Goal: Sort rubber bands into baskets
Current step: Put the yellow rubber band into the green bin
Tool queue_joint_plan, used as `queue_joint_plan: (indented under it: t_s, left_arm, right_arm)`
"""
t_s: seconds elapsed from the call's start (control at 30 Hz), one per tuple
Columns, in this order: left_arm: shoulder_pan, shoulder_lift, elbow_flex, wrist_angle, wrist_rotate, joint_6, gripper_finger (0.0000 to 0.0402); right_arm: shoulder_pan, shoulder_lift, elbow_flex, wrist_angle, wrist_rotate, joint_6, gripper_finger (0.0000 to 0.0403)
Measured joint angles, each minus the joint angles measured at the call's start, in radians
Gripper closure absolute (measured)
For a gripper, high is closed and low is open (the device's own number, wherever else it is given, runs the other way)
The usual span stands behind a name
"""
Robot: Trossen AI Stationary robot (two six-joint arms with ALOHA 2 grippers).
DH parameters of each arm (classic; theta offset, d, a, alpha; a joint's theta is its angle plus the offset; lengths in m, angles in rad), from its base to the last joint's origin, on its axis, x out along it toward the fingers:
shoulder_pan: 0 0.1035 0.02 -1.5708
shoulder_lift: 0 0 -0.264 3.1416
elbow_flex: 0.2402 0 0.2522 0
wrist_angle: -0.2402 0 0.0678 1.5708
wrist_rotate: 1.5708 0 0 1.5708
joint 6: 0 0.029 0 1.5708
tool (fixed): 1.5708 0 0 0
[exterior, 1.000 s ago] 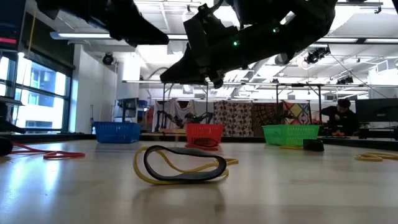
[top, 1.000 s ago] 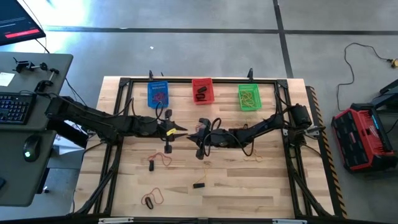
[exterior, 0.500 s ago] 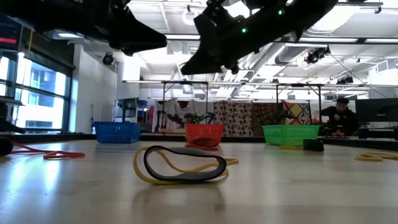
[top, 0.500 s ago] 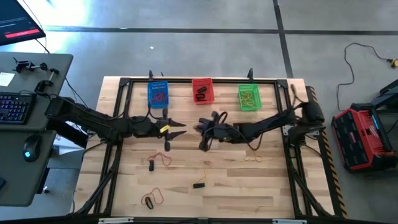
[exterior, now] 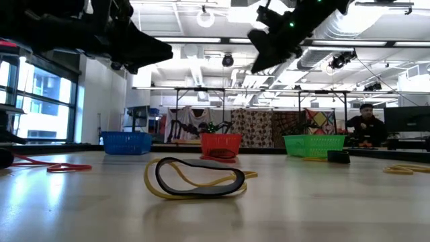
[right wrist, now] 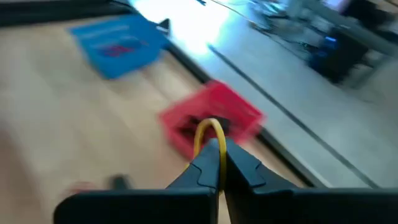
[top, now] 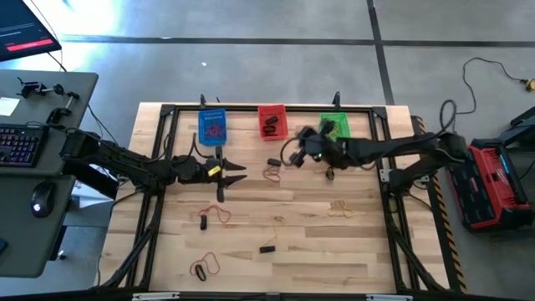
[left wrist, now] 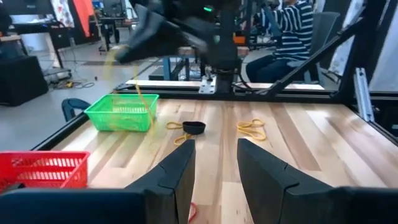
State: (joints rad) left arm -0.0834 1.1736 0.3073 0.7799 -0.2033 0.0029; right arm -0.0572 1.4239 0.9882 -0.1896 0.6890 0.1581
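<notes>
three baskets stand in a row at the far edge of the table: one blue basket [top: 212,127] on the left, one red basket [top: 272,121] in the middle, one green basket [top: 335,131] on the right, partly covered. two arms reach over the table, each with one gripper: left gripper [top: 238,172], right gripper [top: 288,156]. one yellow rubber band [right wrist: 211,132] sits in the right one. at least six clusters of loose bands [top: 220,214] lie on the wood; the single loops cannot be counted exactly.
</notes>
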Motion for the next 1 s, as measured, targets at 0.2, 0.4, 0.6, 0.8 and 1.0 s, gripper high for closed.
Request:
queue_joint_plan:
  t_s: [0.2, 0.4, 0.6, 0.8, 1.0]
  left_arm:
    - [0.000, 0.000, 0.000, -0.004, 0.018, 0.000, 0.0288]
    - [0.000, 0.000, 0.000, -0.011, 0.018, 0.000, 0.0288]
    - [0.000, 0.001, 0.000, -0.034, 0.018, -0.010, 0.0288]
    - [0.000, 0.001, 0.000, -0.034, 0.018, -0.010, 0.0289]
    - [0.000, 0.001, 0.000, -0.035, 0.018, -0.010, 0.0288]
  right_arm:
    - [-0.109, -0.076, 0.000, -0.102, 0.045, 0.001, 0.0403]
    - [-0.219, -0.091, 0.000, -0.205, 0.045, 0.005, 0.0403]
    - [-0.311, -0.090, -0.024, -0.290, 0.092, 0.067, 0.0403]
    - [-0.365, -0.084, -0.024, -0.341, 0.100, 0.111, 0.0403]
    - [-0.382, -0.083, -0.024, -0.383, 0.099, 0.168, 0.0403]
